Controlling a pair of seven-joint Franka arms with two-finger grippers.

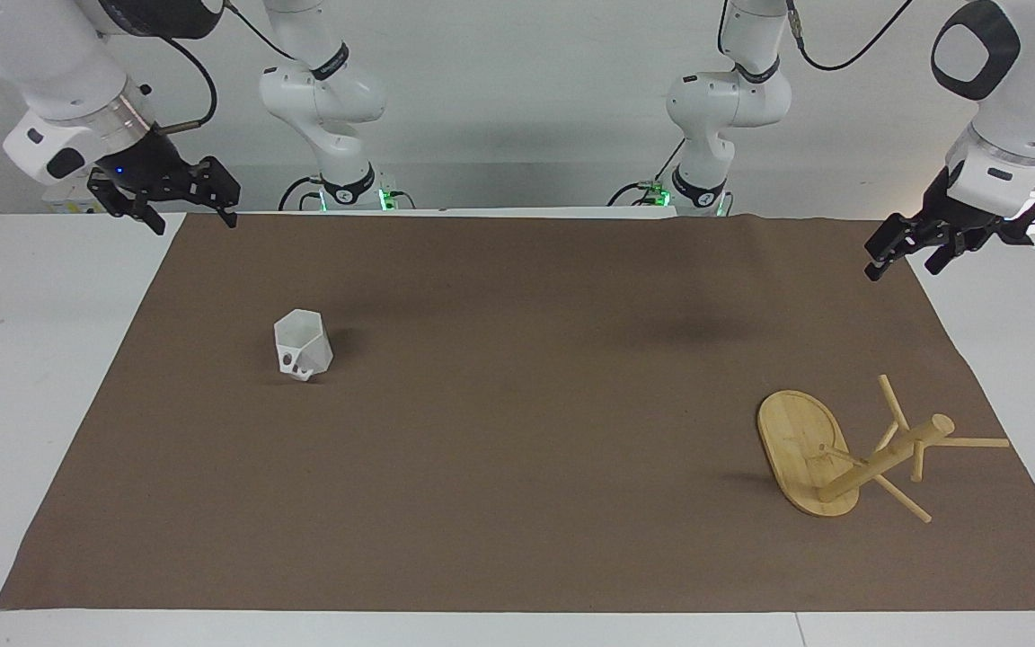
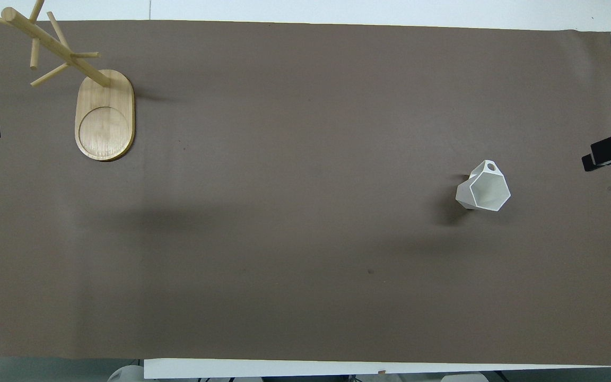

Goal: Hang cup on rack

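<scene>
Waiting at the start line, that is how this one reads: nothing is gripped and the first step, picking up the cup, looks not yet begun. Taking the facing view from one edge across to the other, first comes the right gripper (image 1: 183, 199), hanging in the air by the short edge of the brown mat (image 1: 517, 539) at the right arm's end of the desk (image 1: 23, 377), its black fingers spread apart and holding nothing. Next, the cup (image 1: 303, 344), standing on the mat toward the right arm's end, well apart from everything else; it is small, white and faceted, with a hexagonal rim facing up and a blocky handle with small holes turned away from the robots. Then a long bare stretch of mat, and there is the rack (image 1: 807, 463) at the left arm's end, farther from the robots than the cup: light bamboo, an oval flat base, one central post with thin pegs sticking out at several angles, every peg bare. Last, the left gripper (image 1: 911, 247), up by the mat's other short edge, fingers parted too, empty, waiting. By my reckoning the right arm is the natural one to go, being closest to the cup; the next move calls for a descent onto the rim or handle, keeping the handle's opening free for a peg.
</scene>
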